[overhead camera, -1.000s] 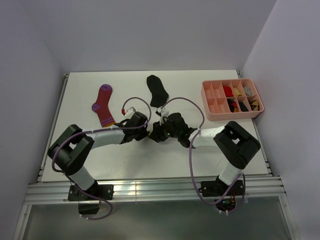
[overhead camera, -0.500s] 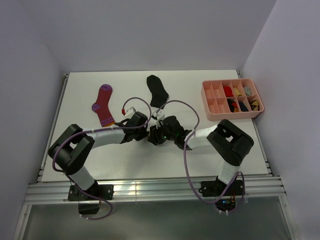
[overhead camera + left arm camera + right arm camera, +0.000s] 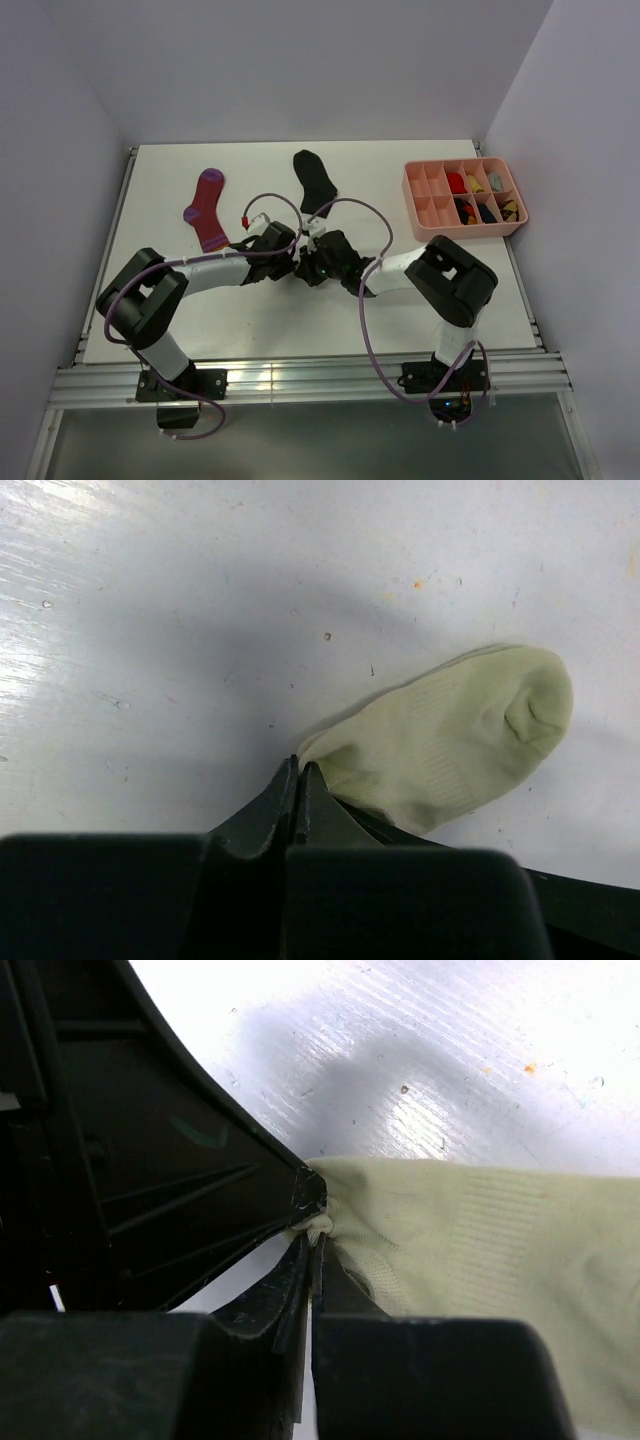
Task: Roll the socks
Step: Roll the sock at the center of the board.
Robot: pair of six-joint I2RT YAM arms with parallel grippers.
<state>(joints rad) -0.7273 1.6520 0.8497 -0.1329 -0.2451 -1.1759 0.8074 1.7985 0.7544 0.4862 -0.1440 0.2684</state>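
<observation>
Our left hand (image 3: 298,765) and right hand (image 3: 312,1242) meet tip to tip at the middle of the table (image 3: 250,325), both pinched shut on one edge of the cream sock (image 3: 450,735), which lies flat there. We see the pink tray (image 3: 410,200) far right, the magenta sock (image 3: 207,212) far left and the black sock (image 3: 316,180) just beyond the hands

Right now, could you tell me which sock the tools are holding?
The cream sock: left tool and right tool both pinch its edge; the black sock and magenta sock lie untouched.
</observation>
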